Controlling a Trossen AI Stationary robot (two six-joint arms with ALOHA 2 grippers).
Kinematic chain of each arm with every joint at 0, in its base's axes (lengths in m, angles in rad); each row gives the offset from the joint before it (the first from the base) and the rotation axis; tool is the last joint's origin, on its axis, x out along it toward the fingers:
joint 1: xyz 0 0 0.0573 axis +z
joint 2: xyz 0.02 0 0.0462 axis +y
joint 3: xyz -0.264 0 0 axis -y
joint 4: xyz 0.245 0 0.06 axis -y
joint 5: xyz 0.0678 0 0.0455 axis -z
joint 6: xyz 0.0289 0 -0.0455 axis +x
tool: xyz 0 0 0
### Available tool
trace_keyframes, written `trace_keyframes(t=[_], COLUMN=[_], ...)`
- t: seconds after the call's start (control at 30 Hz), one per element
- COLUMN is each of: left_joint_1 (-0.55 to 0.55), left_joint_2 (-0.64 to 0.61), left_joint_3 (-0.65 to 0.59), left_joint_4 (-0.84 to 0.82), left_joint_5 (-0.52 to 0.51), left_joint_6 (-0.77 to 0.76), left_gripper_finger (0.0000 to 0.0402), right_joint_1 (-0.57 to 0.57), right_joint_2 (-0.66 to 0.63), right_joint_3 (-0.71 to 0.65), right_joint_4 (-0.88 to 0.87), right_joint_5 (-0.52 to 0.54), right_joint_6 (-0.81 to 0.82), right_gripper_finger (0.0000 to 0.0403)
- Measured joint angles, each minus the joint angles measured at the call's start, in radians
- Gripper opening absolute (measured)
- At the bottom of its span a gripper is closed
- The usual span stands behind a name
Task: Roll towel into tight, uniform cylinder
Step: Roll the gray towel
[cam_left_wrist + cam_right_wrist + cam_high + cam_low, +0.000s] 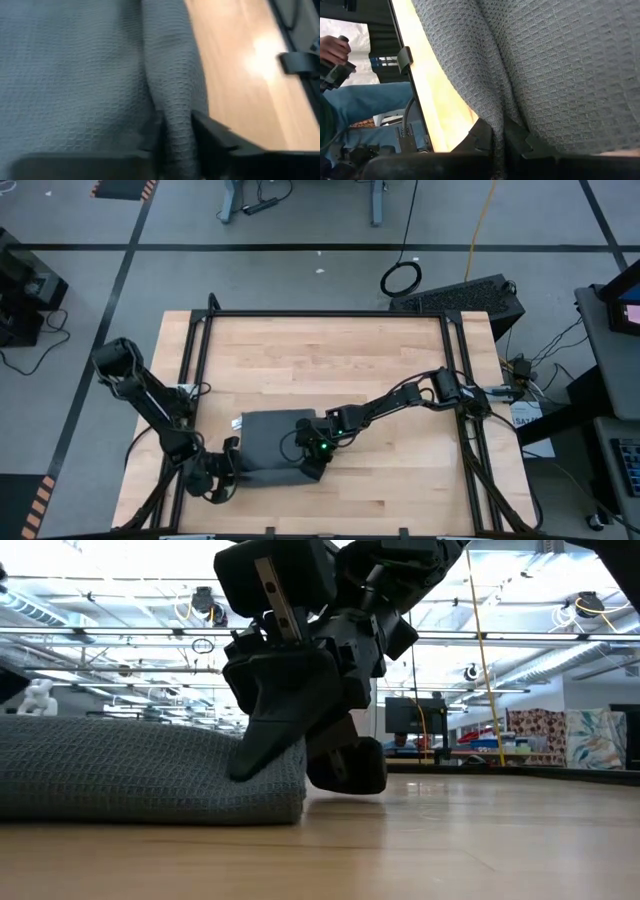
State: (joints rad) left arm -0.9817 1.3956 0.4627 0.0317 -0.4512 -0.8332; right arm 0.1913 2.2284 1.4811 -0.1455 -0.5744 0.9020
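The dark grey towel (270,442) lies on the wooden table as a folded, thick pad near the front edge, with a small white tag (236,422) at its far left corner. Its near edge is a raised fold. My left gripper (228,470) is shut on that fold at the towel's near left end. My right gripper (313,460) is shut on it at the near right end. The low view shows the towel (140,770) flat on the table with my right gripper (275,750) at its right end. My left gripper pinches the raised fold along the towel's near edge (175,120) between its two fingers, at the left end. The fingers come slanting down from the table's left, along the fold. The towel rests on the table. My right gripper pinches the same raised fold (496,117) between its two fingers, at the towel's right end. The fingers come slanting down from the table's right. Several layers lie between them, and the towel's end (285,790) stays on the table.
Bare wood (330,360) stretches over the far half of the table and to the right of the towel. A black frame rail (455,380) runs along the table's sides. A person's hand (332,47) on a control handle shows beyond the near edge.
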Motion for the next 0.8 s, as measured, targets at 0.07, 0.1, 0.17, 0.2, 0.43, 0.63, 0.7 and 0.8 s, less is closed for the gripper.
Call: trace_keyframes(t=[0.07,0.1,0.17,0.2,0.43,0.63,0.7,0.8], left_joint_1=[0.018,0.029,0.053,0.064,0.145,0.199,0.215,0.236], left_joint_2=[0.000,-0.002,-0.004,-0.003,-0.006,-0.009,-0.010,-0.010], left_joint_3=[-0.005,-0.010,-0.035,-0.047,-0.176,-0.268,-0.280,-0.283], left_joint_4=[-0.007,-0.013,-0.010,-0.004,0.281,0.490,0.511,0.522], left_joint_5=[0.004,0.007,0.018,0.032,0.218,0.324,0.332,0.346], left_joint_6=[-0.010,-0.029,-0.064,-0.073,-0.080,-0.196,-0.219,-0.231], left_gripper_finger=[0.0046,0.0026,0.0019,0.0024,0.0021,0.0014,0.0015,0.0017], right_joint_1=[0.000,0.002,0.007,0.009,0.013,0.059,0.099,0.175], right_joint_2=[0.000,0.000,0.000,0.000,-0.042,-0.152,-0.179,-0.184], right_joint_3=[0.000,0.000,0.000,0.000,0.000,0.000,0.000,0.001], right_joint_4=[-0.001,-0.001,-0.001,0.000,-0.021,-0.123,-0.115,-0.063], right_joint_5=[0.001,0.001,0.005,0.007,0.011,0.219,0.318,0.436], right_joint_6=[-0.004,-0.012,-0.030,-0.037,-0.144,-0.300,-0.365,-0.480], right_gripper_finger=[0.0001,0.0002,0.0002,0.0002,0.0046,0.0142,0.0172,0.0206])
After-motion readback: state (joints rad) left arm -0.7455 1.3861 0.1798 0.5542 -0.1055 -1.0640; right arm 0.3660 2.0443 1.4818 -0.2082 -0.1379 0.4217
